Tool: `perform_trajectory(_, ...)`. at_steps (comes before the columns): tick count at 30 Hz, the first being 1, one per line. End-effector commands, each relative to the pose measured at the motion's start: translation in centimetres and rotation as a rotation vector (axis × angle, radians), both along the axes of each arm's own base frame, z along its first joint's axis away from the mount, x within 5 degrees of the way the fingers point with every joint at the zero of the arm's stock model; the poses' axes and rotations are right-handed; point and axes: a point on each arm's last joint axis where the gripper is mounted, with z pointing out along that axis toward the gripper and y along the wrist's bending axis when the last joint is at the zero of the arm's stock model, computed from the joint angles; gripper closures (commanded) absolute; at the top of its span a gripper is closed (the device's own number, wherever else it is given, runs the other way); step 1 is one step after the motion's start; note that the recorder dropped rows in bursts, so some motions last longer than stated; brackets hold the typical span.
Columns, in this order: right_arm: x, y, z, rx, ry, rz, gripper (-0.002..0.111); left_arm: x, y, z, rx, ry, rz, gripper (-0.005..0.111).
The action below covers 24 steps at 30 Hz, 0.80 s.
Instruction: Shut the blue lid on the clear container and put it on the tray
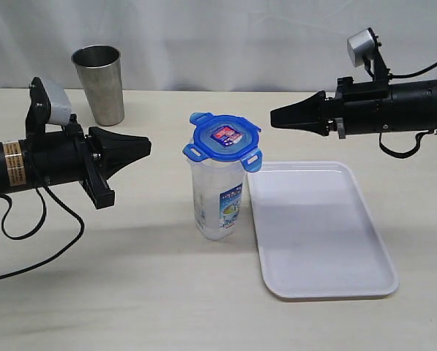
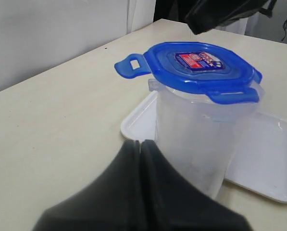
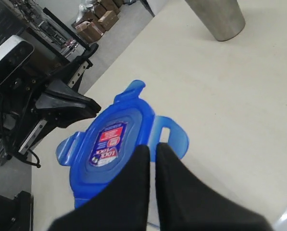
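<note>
Pale beige table (image 1: 130, 292) w/ a white curtain (image 1: 203, 36) as bkgd. The biggest item is the flat rectangular white plastic tray (image 1: 320, 278), rounded corners and low rim, lying right of ctr w/ nothing on it. Two black arms reach in from opposite sides. The left gripper (image 1: 141, 146) hangs level above the table, off to the left of the canister at about upper-body height; its fingers are pressed together to a point, nothing btwn them, also seen in the left wrist view (image 2: 141, 144). The right gripper (image 1: 280, 117) hovers up and to the right of the lid, above the tray's far edge, fingers pressed nearly flat together w/ only a hairline slit (image 3: 152, 148), pinching nothing and clear of the lid. The tall narrow clear plastic container (image 1: 217, 205) w/ a blue-white-green label low on its side stands upright on the table, just beside the tray's left edge, not on it. A grey steel tumbler (image 1: 99, 84) stands upright at the back left, well apart. The small translucent blue lid (image 1: 225, 139) sits on the container's mouth, its snap flaps sticking outward rather than folded down, red-blue sticker (image 3: 107, 142) facing up.
</note>
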Motion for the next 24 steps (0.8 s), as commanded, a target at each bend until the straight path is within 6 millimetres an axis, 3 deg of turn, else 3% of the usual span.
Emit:
perform_trajectory(1,-0.9,0.2,0.2,0.017,-0.015,0.013,0.104,0.2,-0.3,0.2,-0.008,-0.011,0.000,0.107)
perform_trajectory(9,-1.2,2.8,-0.6,-0.023,-0.010,0.058,0.104,0.2,-0.3,0.2,-0.008,-0.011,0.000,0.107)
perform_trajectory(19,-1.1,2.6,-0.6,-0.036,-0.013,0.054,0.104,0.6,-0.1,0.4,-0.014,-0.048,0.043,0.107)
perform_trajectory(24,-1.4,2.6,0.0,-0.056,-0.037,0.069,0.104,1.9,0.8,0.9,-0.039,-0.113,0.212,0.107)
